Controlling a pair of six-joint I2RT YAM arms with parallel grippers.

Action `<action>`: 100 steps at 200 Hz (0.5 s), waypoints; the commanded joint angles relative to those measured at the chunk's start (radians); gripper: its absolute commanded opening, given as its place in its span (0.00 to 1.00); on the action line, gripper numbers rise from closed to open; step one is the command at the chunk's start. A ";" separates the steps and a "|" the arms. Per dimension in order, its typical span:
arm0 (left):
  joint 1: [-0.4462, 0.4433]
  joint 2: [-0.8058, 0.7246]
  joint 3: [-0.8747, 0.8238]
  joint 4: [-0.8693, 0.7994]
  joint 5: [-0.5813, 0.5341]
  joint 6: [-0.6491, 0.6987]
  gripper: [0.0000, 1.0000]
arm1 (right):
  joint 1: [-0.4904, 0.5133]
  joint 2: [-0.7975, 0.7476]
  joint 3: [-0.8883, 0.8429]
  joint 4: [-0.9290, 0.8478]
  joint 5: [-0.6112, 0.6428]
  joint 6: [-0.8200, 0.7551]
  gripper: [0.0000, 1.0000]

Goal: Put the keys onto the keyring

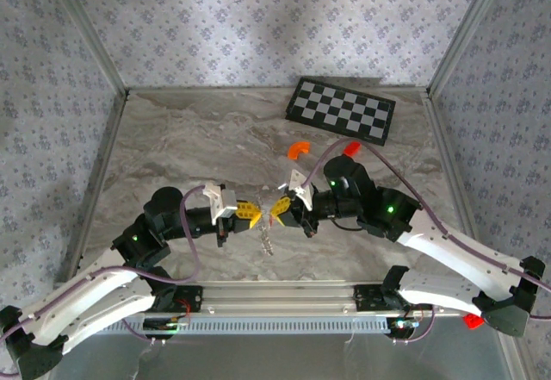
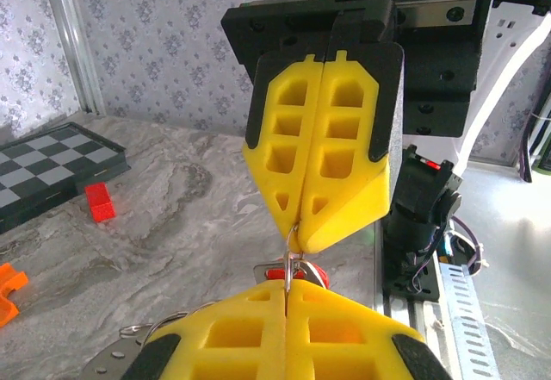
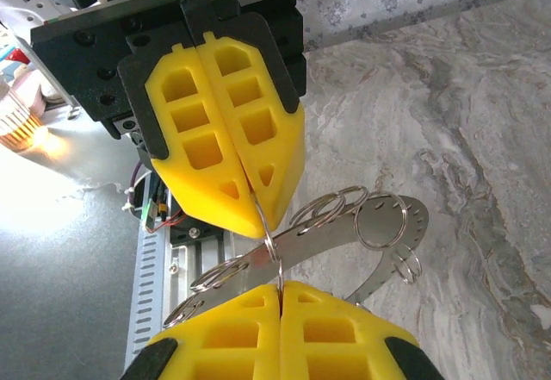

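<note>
As two pairs of jaws clamp one keyring (image 3: 267,233) at frame centre, one red key (image 2: 298,272) hangs by it.

Top camera: high behind the near edge, looking down across the whole table (image 1: 215,139). Left wrist camera: close in, facing the right gripper (image 2: 297,235) head-on. Right wrist camera: close in, facing the left gripper (image 3: 269,223) head-on. Shared: where both jaws meet.
</note>
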 commanded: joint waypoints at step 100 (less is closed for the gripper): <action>-0.007 -0.032 0.001 0.093 0.013 -0.024 0.00 | -0.014 -0.039 -0.042 0.075 -0.024 0.021 0.00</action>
